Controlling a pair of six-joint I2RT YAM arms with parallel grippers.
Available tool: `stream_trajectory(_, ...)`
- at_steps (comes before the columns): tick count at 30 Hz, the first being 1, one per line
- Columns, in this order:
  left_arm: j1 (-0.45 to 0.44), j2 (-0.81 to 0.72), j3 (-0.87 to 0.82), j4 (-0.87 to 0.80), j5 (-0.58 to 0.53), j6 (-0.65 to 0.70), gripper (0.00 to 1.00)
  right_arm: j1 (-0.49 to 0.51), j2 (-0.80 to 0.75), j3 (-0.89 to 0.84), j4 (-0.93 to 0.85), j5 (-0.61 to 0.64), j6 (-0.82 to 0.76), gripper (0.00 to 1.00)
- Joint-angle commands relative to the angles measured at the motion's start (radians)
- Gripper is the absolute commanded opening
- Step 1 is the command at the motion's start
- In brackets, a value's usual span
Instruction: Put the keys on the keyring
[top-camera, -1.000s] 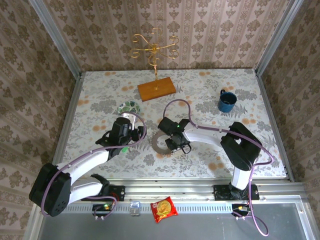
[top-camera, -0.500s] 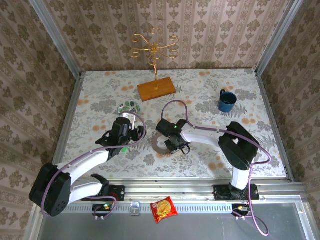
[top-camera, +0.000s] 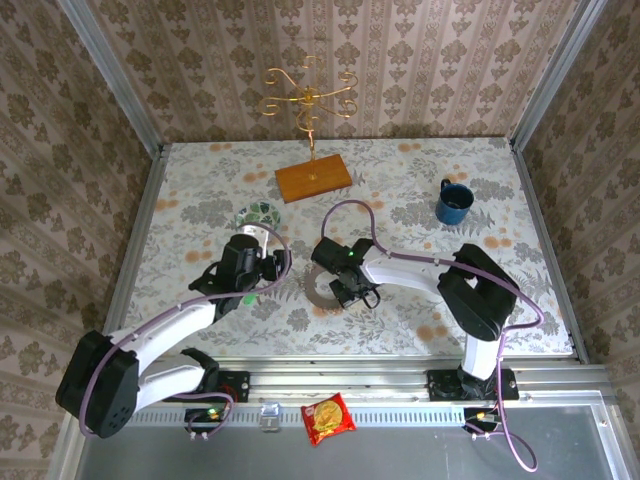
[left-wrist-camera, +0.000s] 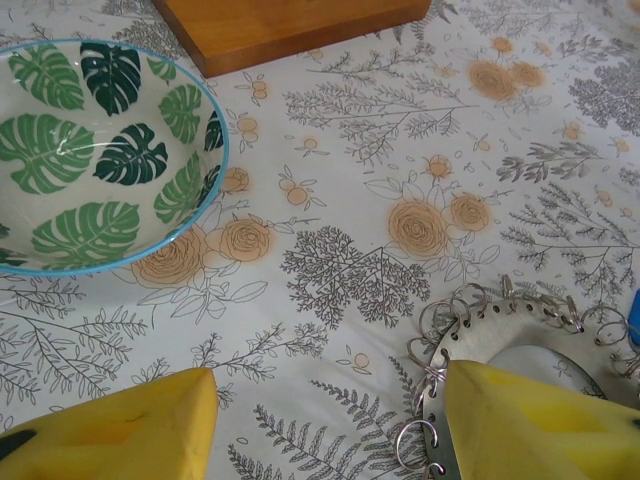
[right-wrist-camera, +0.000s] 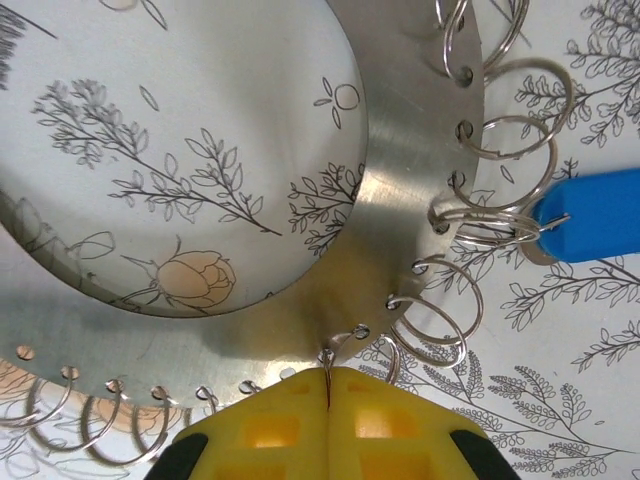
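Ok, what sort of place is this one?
Likely a staged lab test cell, not a real home: wallpapered panels box in a floral-clothed table, with an aluminium mounting rail along its front.

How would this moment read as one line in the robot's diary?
right gripper: shut at keyring rim | left gripper: open, near bowl and keyring | blue key: at a rim loop

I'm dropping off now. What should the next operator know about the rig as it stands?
Left gripper: open, empty, beside the flat grey metal keyring with wire loops.
Right gripper: shut at that keyring's rim; whether it pinches a loop is unclear.
Blue-headed key: lying against one loop, threading unconfirmed.
Done: nothing certain.
Left: confirm that key is on, then finish threading.
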Motion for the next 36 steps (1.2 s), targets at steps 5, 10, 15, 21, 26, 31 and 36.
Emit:
stream_trajectory(5, 0.002, -0.051, 0.004, 0.033, -0.019, 0.089, 0.62, 0.007, -0.228, -0.115, 0.216, 0.013, -0.106, 0.00)
stream_trajectory(10, 0.015, -0.071, 0.018, 0.053, 0.003, 0.172, 0.62, 0.005, -0.347, -0.216, 0.436, -0.017, -0.215, 0.00)
stream_trajectory(15, 0.061, -0.092, 0.034, 0.072, 0.100, 0.267, 0.60, -0.029, -0.404, -0.278, 0.626, -0.092, -0.316, 0.00)
stream_trajectory(21, 0.181, -0.127, 0.056, 0.080, 0.337, 0.393, 0.57, -0.140, -0.410, -0.319, 0.780, -0.386, -0.382, 0.00)
stream_trajectory(26, 0.224, -0.099, 0.119, -0.013, 0.545, 0.520, 0.50, -0.171, -0.410, -0.325, 0.820, -0.511, -0.457, 0.00)
stream_trajectory(31, 0.224, -0.029, 0.168, -0.095, 0.782, 0.654, 0.44, -0.185, -0.409, -0.319, 0.823, -0.595, -0.515, 0.00)
stream_trajectory(36, 0.217, 0.004, 0.148, -0.090, 0.949, 0.786, 0.33, -0.184, -0.410, -0.318, 0.821, -0.636, -0.569, 0.00)
